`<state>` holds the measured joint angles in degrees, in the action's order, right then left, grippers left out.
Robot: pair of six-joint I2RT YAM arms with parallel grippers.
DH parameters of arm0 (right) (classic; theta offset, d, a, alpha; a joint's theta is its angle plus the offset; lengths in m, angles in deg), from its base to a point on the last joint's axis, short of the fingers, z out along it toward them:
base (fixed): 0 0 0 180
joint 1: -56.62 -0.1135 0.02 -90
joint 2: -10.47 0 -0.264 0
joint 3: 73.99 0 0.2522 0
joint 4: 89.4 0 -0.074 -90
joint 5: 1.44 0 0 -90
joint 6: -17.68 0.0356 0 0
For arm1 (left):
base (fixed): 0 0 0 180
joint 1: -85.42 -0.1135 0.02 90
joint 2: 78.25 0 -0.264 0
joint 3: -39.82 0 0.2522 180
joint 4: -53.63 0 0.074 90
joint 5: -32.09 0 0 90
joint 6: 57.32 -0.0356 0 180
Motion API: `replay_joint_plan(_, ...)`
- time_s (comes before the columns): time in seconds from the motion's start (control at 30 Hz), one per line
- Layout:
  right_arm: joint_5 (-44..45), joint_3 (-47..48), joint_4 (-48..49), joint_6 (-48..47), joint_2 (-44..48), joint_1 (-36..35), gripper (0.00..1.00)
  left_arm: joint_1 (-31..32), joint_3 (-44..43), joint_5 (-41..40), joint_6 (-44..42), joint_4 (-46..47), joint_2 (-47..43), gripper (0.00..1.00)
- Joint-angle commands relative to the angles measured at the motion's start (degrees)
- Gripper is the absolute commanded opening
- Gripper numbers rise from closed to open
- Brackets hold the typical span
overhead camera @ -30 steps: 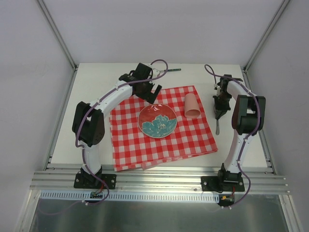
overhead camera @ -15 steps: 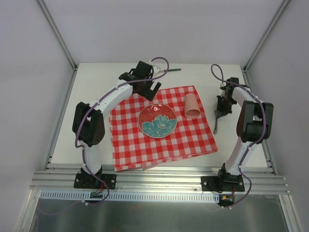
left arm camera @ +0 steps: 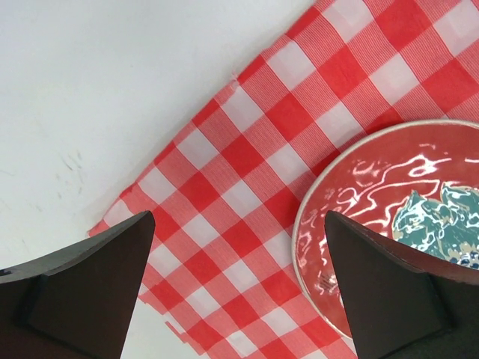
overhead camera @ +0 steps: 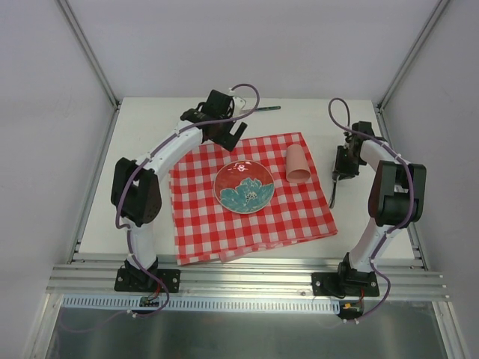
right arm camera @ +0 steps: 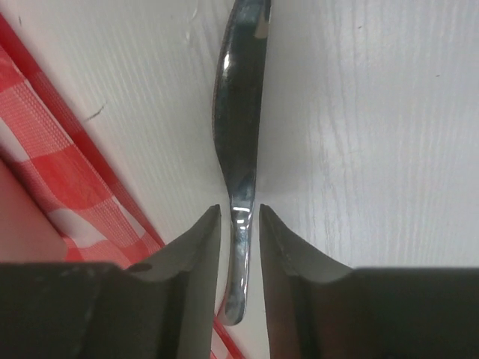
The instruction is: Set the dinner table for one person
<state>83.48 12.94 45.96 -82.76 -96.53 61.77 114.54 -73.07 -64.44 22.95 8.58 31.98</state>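
The two dark fingers of the right gripper [right arm camera: 239, 213] are seen parted only slightly, set on either side of the handle of a slim, silvery metal utensil [right arm camera: 241, 112], with a sliver of space on each side and no clamping visible. The utensil is laid flat on the large off-white rectangular dinner table [overhead camera: 150, 127], just right of the right edge of a red-and-white checked cloth [overhead camera: 224, 224]; it looks like a knife. The left gripper [left arm camera: 238, 221] is held with its jaws wide apart and nothing between them, over the far left part of the cloth. Below it, the left rim of a round red-glazed ceramic plate with a teal flower pattern [left arm camera: 359, 194] is shown. The plate is placed near the middle of the cloth, and a pale pink tapered cup [overhead camera: 299, 164] is set to its right, near the cloth's far right corner. A thin dark stick-like item [overhead camera: 268, 109] is left at the table's far edge. The table is bordered on its near side by a ribbed aluminium rail [overhead camera: 247, 280], to which both arm bases are bolted.
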Motion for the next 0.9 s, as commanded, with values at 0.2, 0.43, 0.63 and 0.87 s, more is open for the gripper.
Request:
replay_joint_plan(0.2, 7.19, -7.33, 6.97, 3.41, 6.19, -3.65, 0.40, -2.23, -6.07, -0.59, -0.46, -0.44, -1.69, 0.99)
replay_joint_plan(0.43, 9.65, -10.32, 5.38, 1.21, 3.82, -4.18, 0.00, -2.14, -9.85, -0.33, 0.51, -0.44, 0.95, 0.99)
replay_joint_plan(0.63, 12.55, -11.99, 7.06, 1.82, 3.64, -5.06, 0.00, -2.05, -9.50, 0.02, 1.39, -0.53, 1.03, 0.99)
replay_joint_plan(0.87, 12.03, -11.38, 6.01, 0.07, 13.55, -6.20, 0.00, -2.05, -11.17, 0.28, 2.18, -0.44, 2.79, 0.99)
